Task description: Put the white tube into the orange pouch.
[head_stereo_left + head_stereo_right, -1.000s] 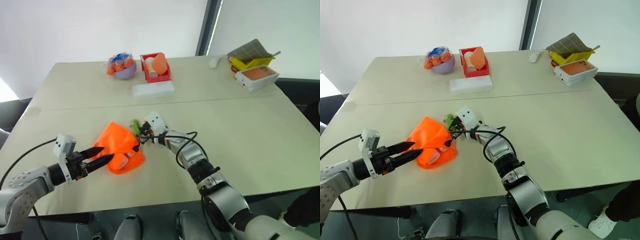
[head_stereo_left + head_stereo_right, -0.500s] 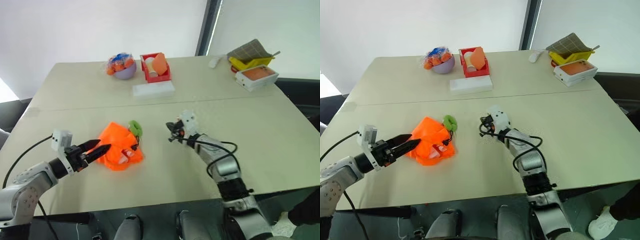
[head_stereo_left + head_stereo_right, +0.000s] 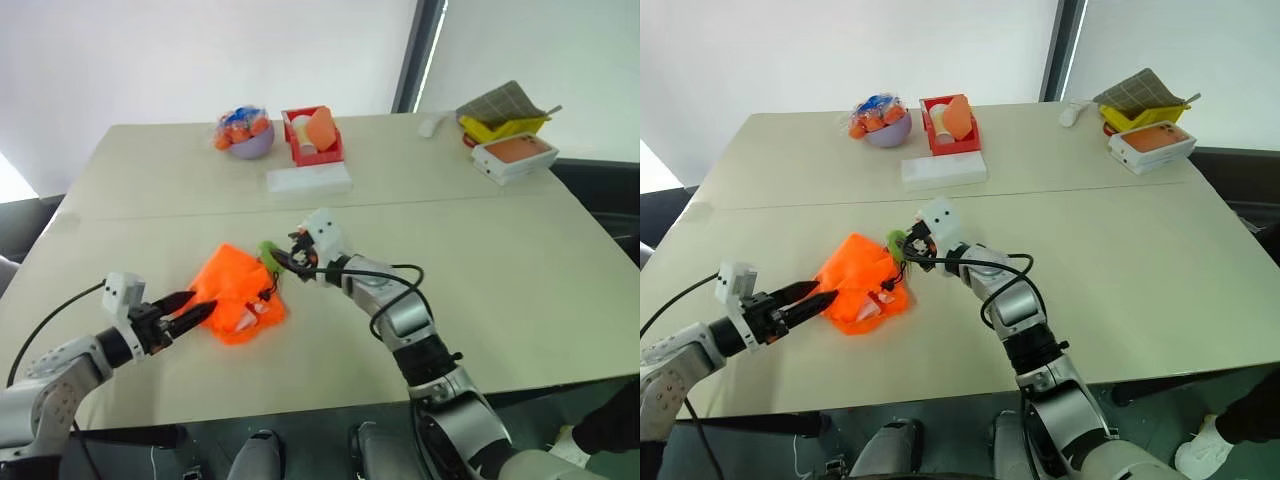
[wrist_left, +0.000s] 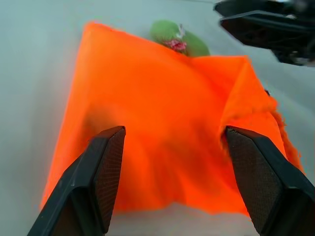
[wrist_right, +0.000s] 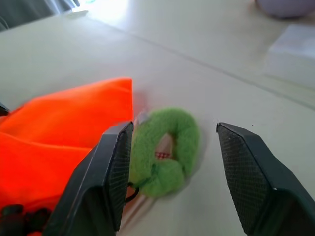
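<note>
Pale beige table (image 3: 520,270) carries everything, and the orange pouch (image 3: 232,296) lies crumpled on its near half as the landmark. Just beyond the pouch's far edge sits a fuzzy green ring (image 5: 165,147), touching the fabric. At the pouch's near right opening a small white shape with blue marks, apparently the white tube (image 3: 246,313), pokes from the folds. The left gripper (image 3: 190,314) hovers low at the pouch's left edge, its two black fingers spread and empty, pointing at the fabric. The right gripper (image 3: 290,258) hangs at the green ring, fingers parted with the ring between them, not gripped. Well behind the pouch stand a red tray (image 3: 312,135), a purple bowl (image 3: 243,135) and a flat white box (image 3: 308,179)
</note>
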